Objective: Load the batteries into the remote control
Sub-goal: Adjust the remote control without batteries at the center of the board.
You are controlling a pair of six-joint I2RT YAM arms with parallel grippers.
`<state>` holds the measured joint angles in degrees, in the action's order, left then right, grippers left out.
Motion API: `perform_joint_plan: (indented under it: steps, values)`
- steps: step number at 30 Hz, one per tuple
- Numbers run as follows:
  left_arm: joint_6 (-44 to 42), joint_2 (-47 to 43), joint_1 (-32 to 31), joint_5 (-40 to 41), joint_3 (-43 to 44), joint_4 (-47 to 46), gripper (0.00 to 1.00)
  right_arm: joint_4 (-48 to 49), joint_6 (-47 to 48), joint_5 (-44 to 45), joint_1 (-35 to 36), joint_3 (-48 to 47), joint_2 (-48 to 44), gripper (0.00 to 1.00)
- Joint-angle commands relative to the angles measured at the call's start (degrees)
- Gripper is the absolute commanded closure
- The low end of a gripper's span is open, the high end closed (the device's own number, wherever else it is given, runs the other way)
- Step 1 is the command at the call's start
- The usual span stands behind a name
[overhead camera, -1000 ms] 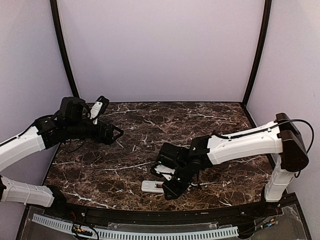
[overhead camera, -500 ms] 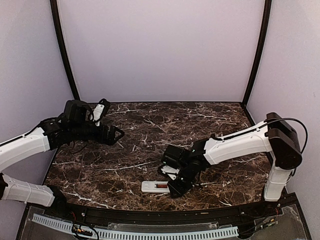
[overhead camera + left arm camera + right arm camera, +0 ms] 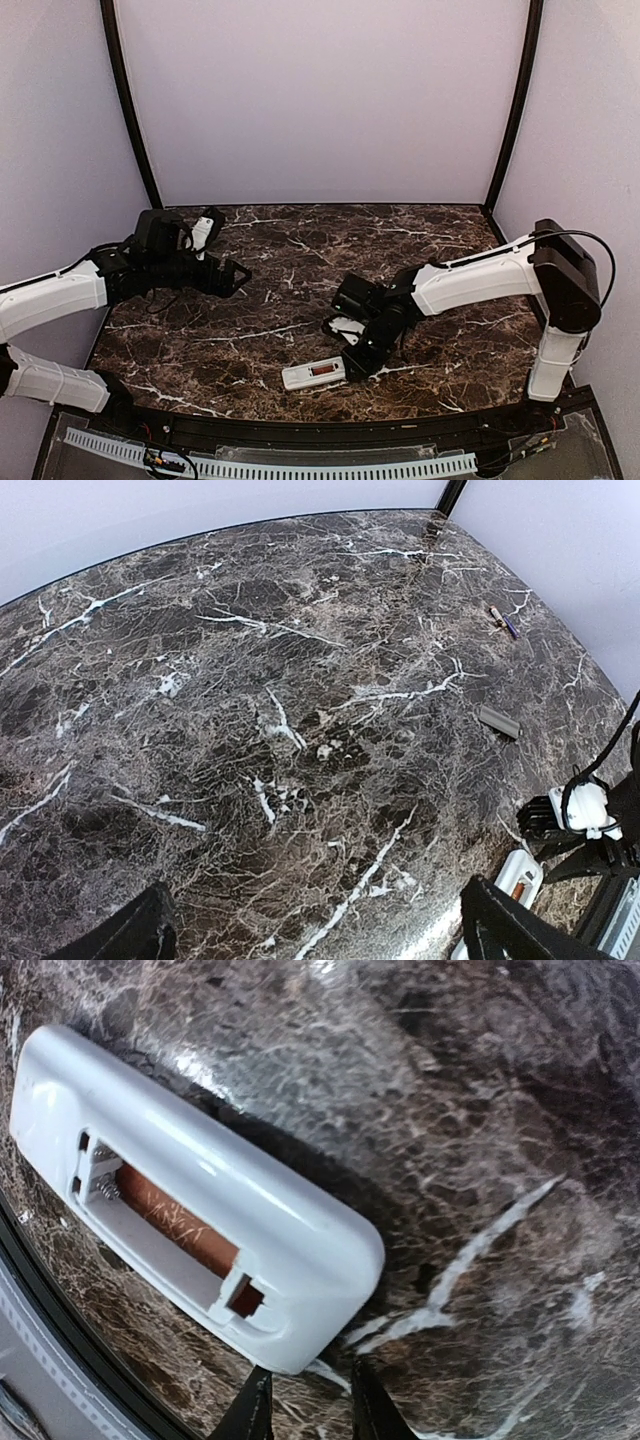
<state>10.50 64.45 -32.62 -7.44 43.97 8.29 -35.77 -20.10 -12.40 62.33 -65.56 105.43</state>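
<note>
Fingers [image 3: 256,1410] of the right gripper [image 3: 308,1400] stand close together. Only a narrow strip of the dark brown, white-veined marble table [image 3: 480,1110] shows between them, and they hold nothing. Just ahead of their tips we see the slim white plastic rectangular remote control [image 3: 250,1210], lying back-up on the table with its battery bay uncovered. Its rounded corner comes right up to one fingertip, and we cannot tell whether they touch. The bay is empty, with a copper-brown floor and small metal springs [image 3: 103,1188] at the end farther from the fingers. The white strip beside that floor is the bay's side wall.

We find the left gripper [image 3: 240,274] well apart from the remote, its fingers [image 3: 505,925] spread wide and empty above the table. Just past its right-hand finger, at the edge of its wrist view, the remote shows again. Farther ahead of that finger lies a small grey rectangular piece [image 3: 498,721]. Beyond that lies a small purple cylinder [image 3: 503,621] with a pinkish tip, too small for us to identify.
</note>
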Motion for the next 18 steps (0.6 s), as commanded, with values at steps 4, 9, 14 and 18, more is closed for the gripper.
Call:
perform_joint_plan:
  steps: [4,9,14,18]
  values:
    - [-1.47,0.39,0.37,1.31,-1.5,-1.81,0.01,0.43,5.39,-1.19,-2.62,-2.65,2.69,0.74]
    - [-1.77,0.89,0.37,1.51,-1.43,-1.79,0.01,-0.48,6.57,-1.77,-3.42,-4.83,3.93,0.74]
    - [-1.87,0.95,0.37,1.51,-1.43,-1.83,0.01,-3.91,8.18,-0.93,-4.93,-6.56,2.93,0.72]
    - [-1.91,0.63,0.37,1.39,-1.51,-2.0,0.01,-8.22,9.13,2.41,-6.57,-9.1,-0.21,0.71]
